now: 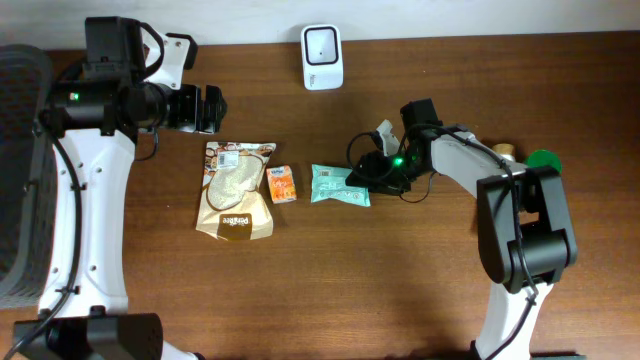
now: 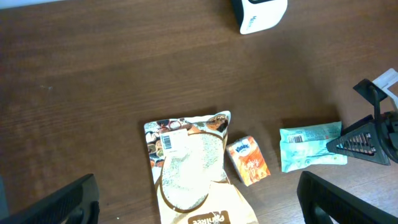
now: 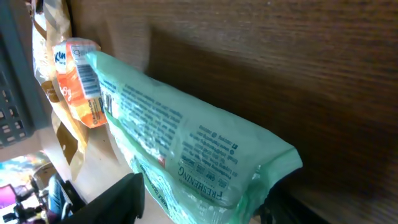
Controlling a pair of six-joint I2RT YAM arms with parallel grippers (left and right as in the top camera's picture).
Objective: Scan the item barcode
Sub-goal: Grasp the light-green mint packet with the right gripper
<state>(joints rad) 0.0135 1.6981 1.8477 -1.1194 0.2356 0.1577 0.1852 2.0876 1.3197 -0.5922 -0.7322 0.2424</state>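
A pale green wipes packet [image 1: 338, 185] [image 2: 308, 144] lies flat on the brown table, to the right of a small orange tissue pack [image 1: 282, 184]. My right gripper [image 1: 368, 172] lies low at the packet's right end. In the right wrist view the packet [image 3: 186, 149] fills the space between the two black fingers; they stand close on either side of its end, still open. The white barcode scanner [image 1: 322, 56] [image 2: 260, 14] stands at the table's far edge. My left gripper [image 1: 212, 108] [image 2: 199, 199] hovers wide open above a brown snack bag [image 1: 237, 190], holding nothing.
The snack bag [image 2: 186, 168] and the orange pack [image 2: 249, 160] [image 3: 84, 81] lie side by side, left of the wipes. A green and brass object [image 1: 543, 160] sits behind the right arm. A grey plastic basket [image 1: 20, 150] stands at the left edge.
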